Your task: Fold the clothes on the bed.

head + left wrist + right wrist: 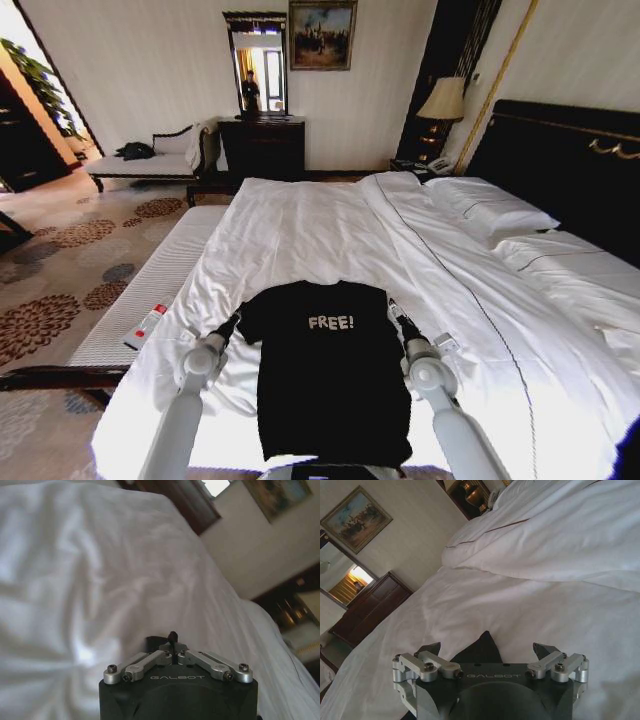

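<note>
The left end effector (232,325), fingers pressed together, seems to pinch the left sleeve. Between both, the black T-shirt (330,380) lies flat on the bed (330,235), collar toward the far end. The right end effector (395,315), spread, straddles the right sleeve.

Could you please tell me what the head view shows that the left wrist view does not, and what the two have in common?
Head view alone: the whole black T-shirt with its FREE! lettering lying flat on the bed, the right gripper at its right sleeve, the pillows, the headboard and the bench by the wall. Left wrist view alone: the left gripper up close, its fingers drawn together on a small bit of black cloth. Shared: the white duvet, the left gripper and the framed painting.
</note>
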Controlling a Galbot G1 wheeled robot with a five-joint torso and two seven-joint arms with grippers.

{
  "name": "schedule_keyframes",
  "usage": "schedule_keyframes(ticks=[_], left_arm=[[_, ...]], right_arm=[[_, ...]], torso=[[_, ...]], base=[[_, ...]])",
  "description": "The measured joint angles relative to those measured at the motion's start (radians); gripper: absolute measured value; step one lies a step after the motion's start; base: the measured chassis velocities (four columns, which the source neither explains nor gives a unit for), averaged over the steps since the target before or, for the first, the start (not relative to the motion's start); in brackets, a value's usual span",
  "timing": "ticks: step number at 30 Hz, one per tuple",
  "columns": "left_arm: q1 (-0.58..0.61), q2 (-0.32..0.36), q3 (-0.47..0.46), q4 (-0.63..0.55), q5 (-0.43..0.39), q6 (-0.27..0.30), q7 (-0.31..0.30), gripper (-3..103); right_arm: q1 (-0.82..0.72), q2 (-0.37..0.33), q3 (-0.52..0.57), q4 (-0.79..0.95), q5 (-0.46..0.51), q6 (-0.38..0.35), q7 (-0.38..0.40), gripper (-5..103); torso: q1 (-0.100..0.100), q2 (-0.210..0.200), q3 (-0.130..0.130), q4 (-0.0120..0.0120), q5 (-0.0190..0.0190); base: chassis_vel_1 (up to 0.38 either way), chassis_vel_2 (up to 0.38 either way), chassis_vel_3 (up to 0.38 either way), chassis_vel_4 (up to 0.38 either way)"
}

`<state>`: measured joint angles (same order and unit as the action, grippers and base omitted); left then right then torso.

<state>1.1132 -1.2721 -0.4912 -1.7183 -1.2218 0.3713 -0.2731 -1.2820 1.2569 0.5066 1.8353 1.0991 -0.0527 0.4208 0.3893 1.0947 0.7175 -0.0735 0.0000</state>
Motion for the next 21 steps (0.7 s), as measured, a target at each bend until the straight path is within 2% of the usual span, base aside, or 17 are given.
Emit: schedule_keyframes(ticks=[4, 6, 9, 15, 21], left_arm=[[-0.038, 0.07, 0.104, -0.025, 0.025, -0.001, -0.003, 0], [-0.041, 0.075, 0.113, -0.027, 0.027, -0.001, -0.003, 0], [-0.063, 0.101, 0.186, -0.039, 0.042, -0.007, 0.007, 0], [-0.081, 0.087, 0.243, -0.059, 0.041, -0.031, 0.037, 0], [-0.088, 0.06, 0.276, -0.062, 0.046, -0.039, 0.038, 0]], right_arm=[[0.003, 0.002, -0.007, -0.004, -0.002, -0.001, 0.003, 100], [0.003, 0.002, -0.007, -0.004, -0.002, -0.001, 0.003, 100], [0.009, 0.002, -0.01, -0.011, -0.003, -0.001, 0.003, 100], [0.012, 0.004, -0.015, -0.02, -0.005, -0.001, 0.003, 100], [0.017, 0.006, -0.019, -0.027, -0.007, -0.001, 0.002, 100]], torso=[[0.0, 0.0, 0.0, 0.0, 0.0], [0.0, 0.0, 0.0, 0.0, 0.0], [0.0, 0.0, 0.0, 0.0001, 0.0], [0.0, 0.0, 0.0, 0.0, 0.0001], [0.0, 0.0, 0.0, 0.0, 0.0002]], base=[[0.0, 0.0, 0.0, 0.0], [0.0, 0.0, 0.0, 0.0], [0.0, 0.0, 0.0, 0.0], [0.0, 0.0, 0.0, 0.0], [0.0, 0.0, 0.0, 0.0]])
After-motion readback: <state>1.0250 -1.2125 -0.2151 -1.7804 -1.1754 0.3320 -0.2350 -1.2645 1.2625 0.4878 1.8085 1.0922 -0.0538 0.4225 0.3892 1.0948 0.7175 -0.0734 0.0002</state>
